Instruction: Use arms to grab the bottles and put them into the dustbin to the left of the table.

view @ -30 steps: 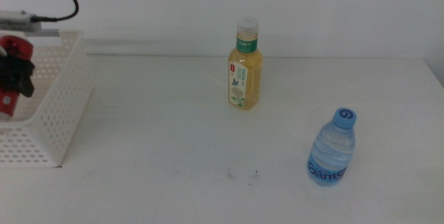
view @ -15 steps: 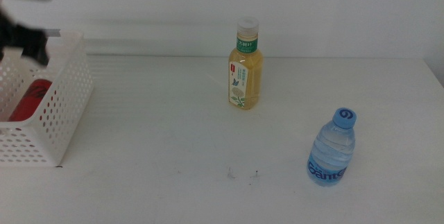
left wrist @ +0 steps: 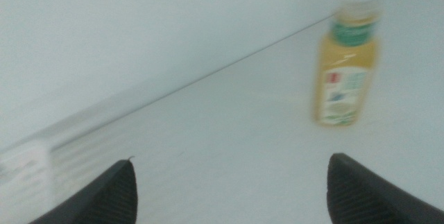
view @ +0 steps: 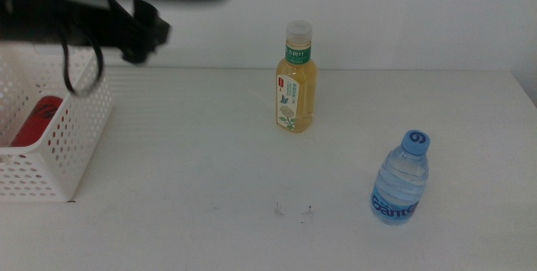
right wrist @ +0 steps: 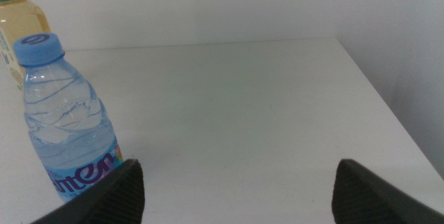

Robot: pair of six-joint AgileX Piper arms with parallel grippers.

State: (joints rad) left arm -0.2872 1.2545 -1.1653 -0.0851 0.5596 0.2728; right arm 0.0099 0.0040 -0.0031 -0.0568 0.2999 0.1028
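The yellow tea bottle [view: 296,86] stands upright at the table's far middle. The clear water bottle [view: 403,183] stands upright at the front right. The red soda can [view: 38,120] lies inside the white dustbin [view: 59,166] at the left. My left gripper [view: 147,36], blurred, is raised above the dustbin's far right corner and is open and empty. In the left wrist view its jaws [left wrist: 229,189] stand wide apart with the tea bottle [left wrist: 345,78] ahead. My right gripper [right wrist: 236,189] is open and empty, close beside the water bottle [right wrist: 66,127]; it is out of the middle view.
The white table [view: 210,162] has a few dark specks [view: 294,211] near the front middle. The table's right edge [right wrist: 388,106] runs close to the right gripper. A white wall stands behind the table.
The left gripper let go of the red can, which now lies in the dustbin. The left arm has risen and swung right, out over the table's far left.
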